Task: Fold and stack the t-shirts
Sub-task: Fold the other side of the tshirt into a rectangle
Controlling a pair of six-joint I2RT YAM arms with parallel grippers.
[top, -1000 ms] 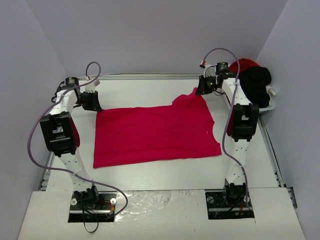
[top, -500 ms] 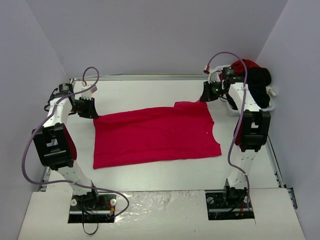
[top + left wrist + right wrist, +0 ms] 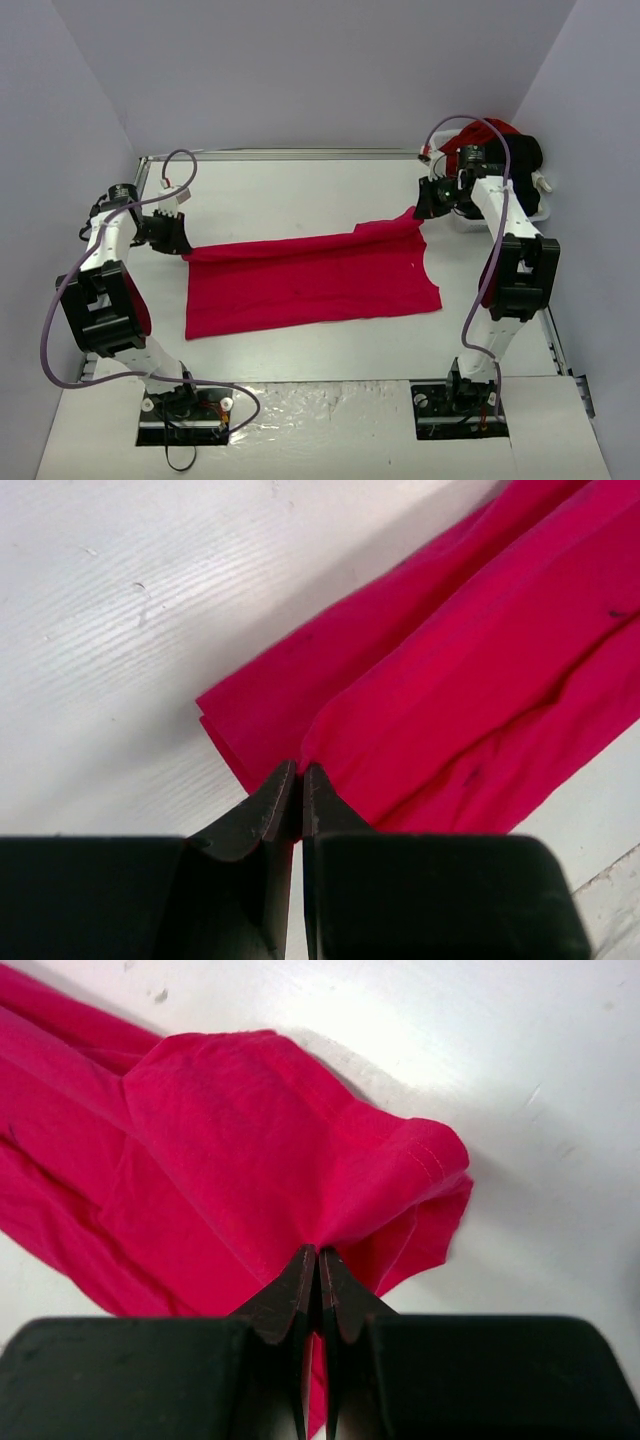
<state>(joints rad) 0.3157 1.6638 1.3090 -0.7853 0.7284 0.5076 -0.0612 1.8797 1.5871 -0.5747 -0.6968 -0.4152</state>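
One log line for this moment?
left fingers: shut on red shirt, far-left corner | right fingers: shut on far-right corner | stage: fold unfinished

- Spread t-shirt: bright red, plain; hem stitching same red; one small white fleck near right edge.
- Black t-shirt: solid black.
- Second red t-shirt: same bright red.
- Basket: white.
- Table: white, faint grey streaks and scuffs.
- Left gripper, right gripper: matte black fingers.
- Left arm, right arm: white links, black joint housings, red side patches.
- Cables: pale purple.
- Walls: pale lavender-grey, unpatterned.
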